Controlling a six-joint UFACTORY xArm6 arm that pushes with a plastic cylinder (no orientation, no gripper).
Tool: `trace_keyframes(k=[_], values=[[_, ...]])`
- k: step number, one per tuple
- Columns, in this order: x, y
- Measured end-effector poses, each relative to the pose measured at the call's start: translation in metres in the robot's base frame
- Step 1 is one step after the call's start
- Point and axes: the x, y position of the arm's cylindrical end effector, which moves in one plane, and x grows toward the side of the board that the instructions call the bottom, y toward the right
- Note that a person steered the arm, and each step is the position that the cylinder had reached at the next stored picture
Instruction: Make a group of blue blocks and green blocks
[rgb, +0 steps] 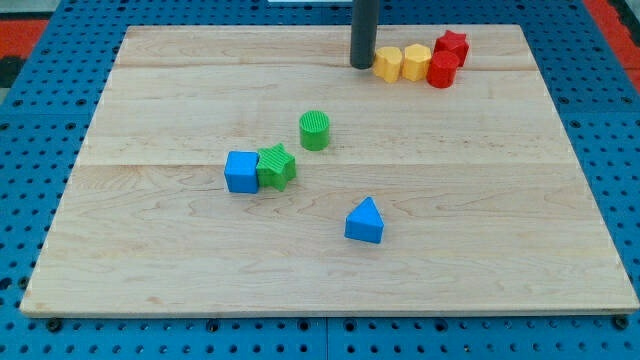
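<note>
Claw width cannot be told here: the arm ends in a straight dark rod (364, 30) that comes down from the top edge of the frame, right of centre. It ends in my tip (362, 66), which rests on the wooden worktop (500, 200) near its far edge.

Just right of my tip, touching it or nearly so, sits a yellow block (388, 63). A second yellow block (417, 62) is pressed against that one. Further right is a red cylinder (442, 70), with a red star-shaped block (452, 46) just behind it toward the top of the frame. These four form a tight cluster in the upper right.

The blue and green pieces lie well apart from my tip, around the middle of the frame. A blue cube (241, 171) sits left of centre, and a green star-shaped block (277, 166) touches its right side. A green cylinder (314, 130) stands near that pair, up and to the right, with a small gap between it and the star. A blue triangular block (365, 221) lies alone, lower and to the right of centre, clearly separate from the other three.

A blue pegboard surface (40, 330) surrounds the worktop.
</note>
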Motion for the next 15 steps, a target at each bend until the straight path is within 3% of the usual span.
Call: trace_keyframes(k=[2,3,5,6,7,8,9,10,11,12,13,14,15], values=[[-0.006,0.054],[0.015,0.018],[0.121,-0.042],[0.168,-0.106],[0.170,-0.077],[0.173,0.038],[0.226,0.068],[0.271,0.015],[0.274,-0.057],[0.236,-0.141],[0.273,-0.099],[0.285,-0.141],[0.285,-0.220]])
